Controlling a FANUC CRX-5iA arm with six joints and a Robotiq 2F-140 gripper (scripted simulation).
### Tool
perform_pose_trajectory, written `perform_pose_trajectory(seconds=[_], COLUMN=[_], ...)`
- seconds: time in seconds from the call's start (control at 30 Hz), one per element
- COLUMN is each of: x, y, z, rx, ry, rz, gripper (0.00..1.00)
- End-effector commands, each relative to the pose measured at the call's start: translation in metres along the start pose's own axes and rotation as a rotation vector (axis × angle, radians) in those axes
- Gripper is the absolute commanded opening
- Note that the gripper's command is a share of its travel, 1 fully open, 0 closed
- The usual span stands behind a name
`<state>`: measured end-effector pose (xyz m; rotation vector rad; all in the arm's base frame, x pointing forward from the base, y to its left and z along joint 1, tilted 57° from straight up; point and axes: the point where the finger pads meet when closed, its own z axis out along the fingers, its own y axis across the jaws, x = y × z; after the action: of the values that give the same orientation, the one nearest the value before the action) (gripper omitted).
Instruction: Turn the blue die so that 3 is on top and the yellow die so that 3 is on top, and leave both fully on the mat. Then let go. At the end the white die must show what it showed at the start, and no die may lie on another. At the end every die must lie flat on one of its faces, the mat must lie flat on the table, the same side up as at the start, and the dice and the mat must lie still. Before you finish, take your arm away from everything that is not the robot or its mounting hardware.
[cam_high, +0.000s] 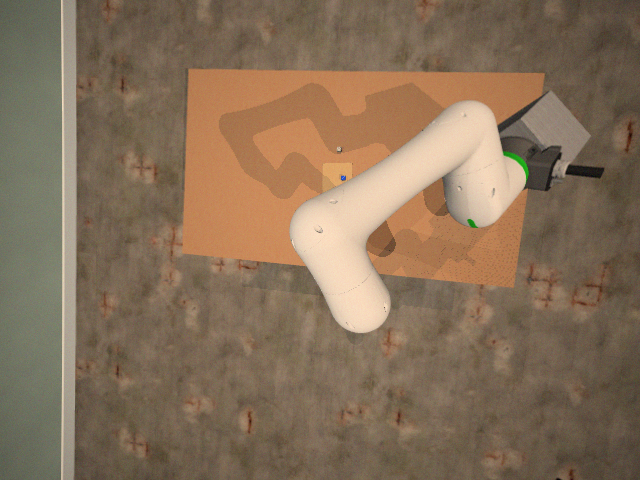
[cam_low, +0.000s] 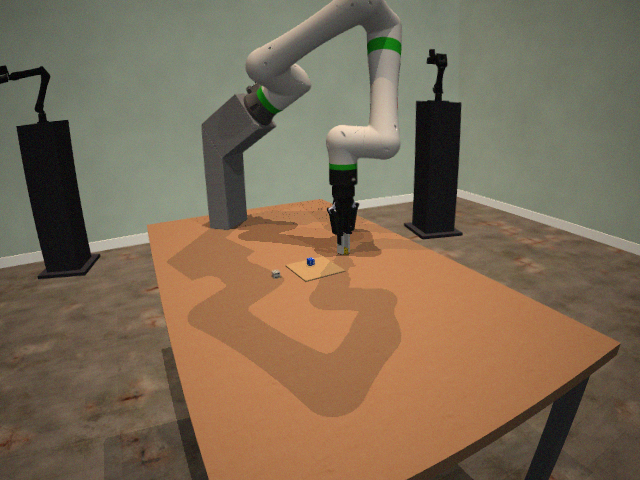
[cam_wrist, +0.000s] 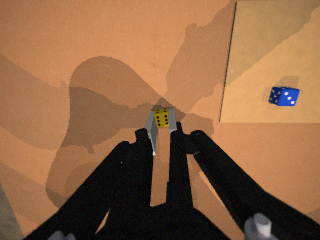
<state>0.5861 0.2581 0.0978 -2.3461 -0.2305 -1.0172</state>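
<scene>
My gripper (cam_wrist: 163, 119) (cam_low: 343, 251) is shut on the yellow die (cam_wrist: 161, 117) (cam_low: 345, 252), which sits between the grey finger pads just beside the mat, over bare table. The die's face toward the wrist camera shows several dark pips. The blue die (cam_wrist: 284, 96) (cam_low: 310, 261) (cam_high: 343, 177) lies flat on the tan mat (cam_wrist: 260, 55) (cam_low: 320, 271) (cam_high: 330, 171), apart from the gripper. The white die (cam_low: 276, 274) (cam_high: 339, 149) lies on the table off the mat. In the top view the arm hides the gripper and the yellow die.
The table (cam_low: 413, 335) (cam_high: 232, 217) carries the arm's grey pedestal (cam_low: 223, 155) at its far edge. Two black pedestals with small jointed arms stand on the floor beyond the table.
</scene>
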Motion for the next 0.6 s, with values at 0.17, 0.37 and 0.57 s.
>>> perform_pose_trajectory(seconds=[0.17,0.37,0.57], x=[0.0,0.0,0.0], y=[0.0,0.0,0.0], z=[-0.028,-0.058,-0.093], rx=[0.0,0.0,0.0], ry=[0.0,0.0,0.0], rz=[0.0,0.0,0.0], gripper=[0.09,0.09,0.09])
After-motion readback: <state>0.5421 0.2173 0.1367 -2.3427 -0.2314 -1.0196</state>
